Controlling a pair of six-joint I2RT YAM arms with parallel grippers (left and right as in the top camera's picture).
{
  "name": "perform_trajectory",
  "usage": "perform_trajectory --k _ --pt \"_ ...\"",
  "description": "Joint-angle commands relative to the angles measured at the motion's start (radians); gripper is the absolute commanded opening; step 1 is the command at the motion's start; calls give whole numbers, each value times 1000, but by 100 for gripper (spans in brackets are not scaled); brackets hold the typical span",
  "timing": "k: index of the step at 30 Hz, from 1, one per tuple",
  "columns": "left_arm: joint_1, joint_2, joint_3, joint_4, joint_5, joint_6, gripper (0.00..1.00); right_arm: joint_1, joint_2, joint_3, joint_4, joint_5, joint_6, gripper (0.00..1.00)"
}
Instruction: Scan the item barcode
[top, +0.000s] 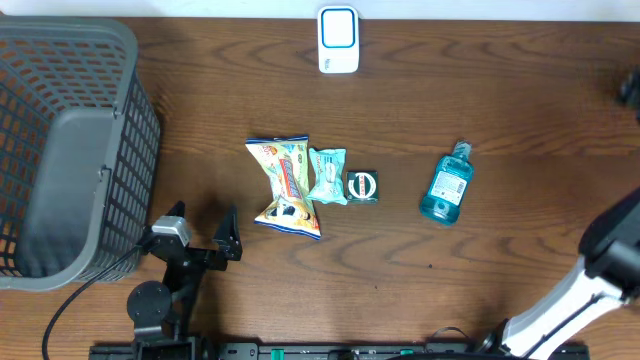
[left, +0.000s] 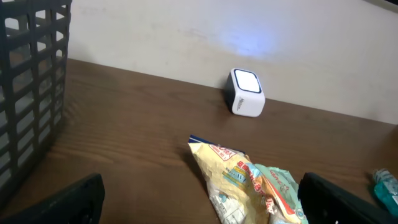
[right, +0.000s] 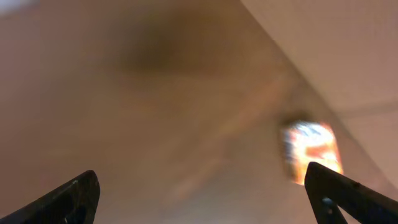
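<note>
Black jaws of the left gripper are standing wide apart, gripping nothing, near the wooden surface's front edge, beside the grey basket at its left end. The right gripper is gaping too, empty, its view blurred. Mid-surface, a snack bag, teal packet, small black pack and mouthwash bottle are lying in a row. The white scanner is sitting at the far edge.

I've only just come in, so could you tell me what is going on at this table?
Nothing is being held at the moment. The left fingers stand open and empty near the grey basket, facing the chip bag and the white scanner. The right fingers are open and empty too; that view is blurred. The teal packet, small black item and blue bottle lie untouched.
</note>
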Motion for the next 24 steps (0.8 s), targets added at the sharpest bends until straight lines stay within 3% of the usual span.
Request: perform_trajectory --k 1,8,11,13,19,24 --pt "-3 -7 -19 -32 9 2 98 61 -163 22 -39 -295 148 99" --pt "-3 -7 -19 -32 9 2 98 241 -282 21 -230 -541 237 99" --pt "-3 -7 -19 -32 9 2 98 344 -274 6 -372 -523 238 99" --pt "-3 -7 -19 -32 9 2 98 420 -260 -18 -451 -447 271 99" --pt "-3 -7 -19 -32 9 2 98 681 -214 -175 -573 9 555 99" --pt "-3 -7 -19 -32 9 2 98 803 -206 -307 -540 134 665 99"
